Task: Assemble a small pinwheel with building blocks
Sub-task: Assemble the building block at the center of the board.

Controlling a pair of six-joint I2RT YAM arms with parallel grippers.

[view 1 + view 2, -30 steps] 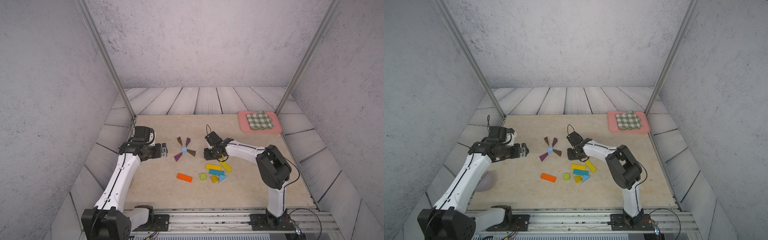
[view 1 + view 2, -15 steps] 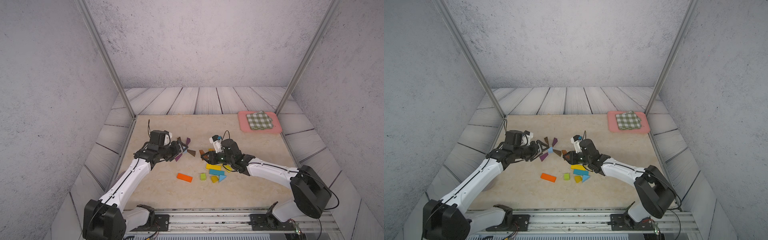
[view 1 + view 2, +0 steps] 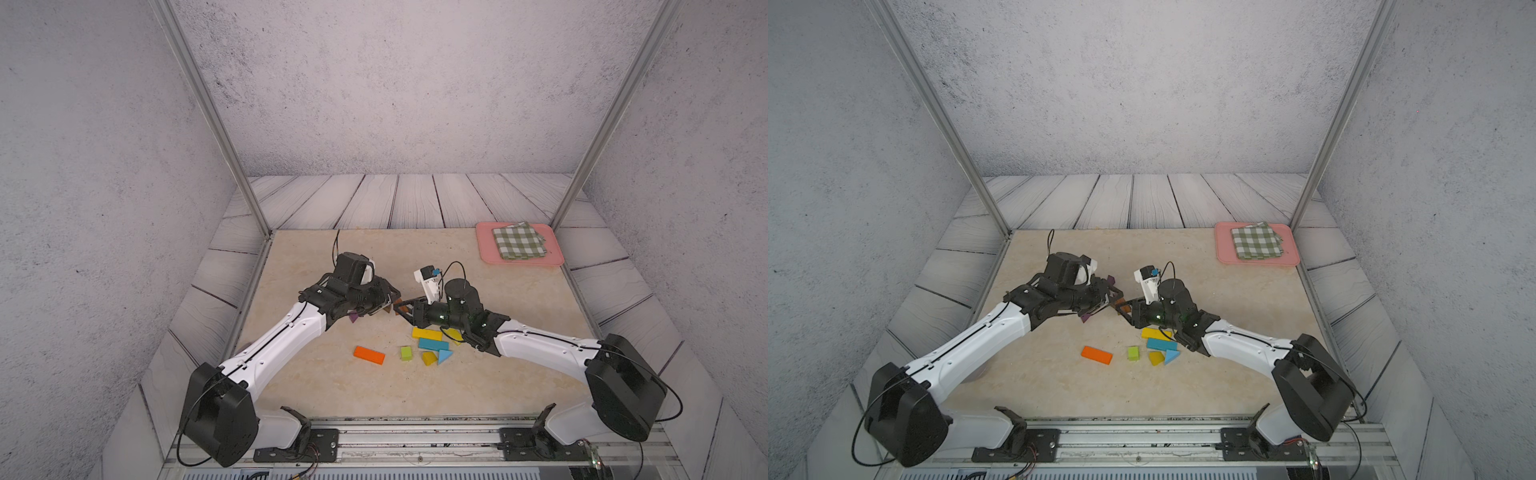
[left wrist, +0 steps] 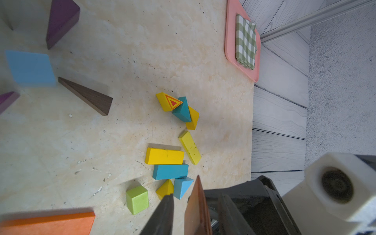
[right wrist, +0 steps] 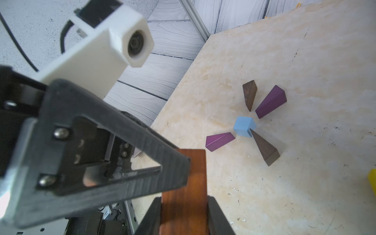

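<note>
The right fingers (image 5: 218, 219), clamping the reddish-brown block (image 5: 184, 183), are handing it over at 3 o'clock of the pinwheel (image 5: 243, 128); the left fingers (image 5: 132, 137), pinching or not I cannot tell, are needing to squeeze it tight next.

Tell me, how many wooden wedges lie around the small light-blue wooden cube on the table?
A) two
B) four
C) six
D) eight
B: the right wrist view shows two dark-brown wooden wedges and two purple wooden wedges fanned around the light-blue wooden cube.
</note>
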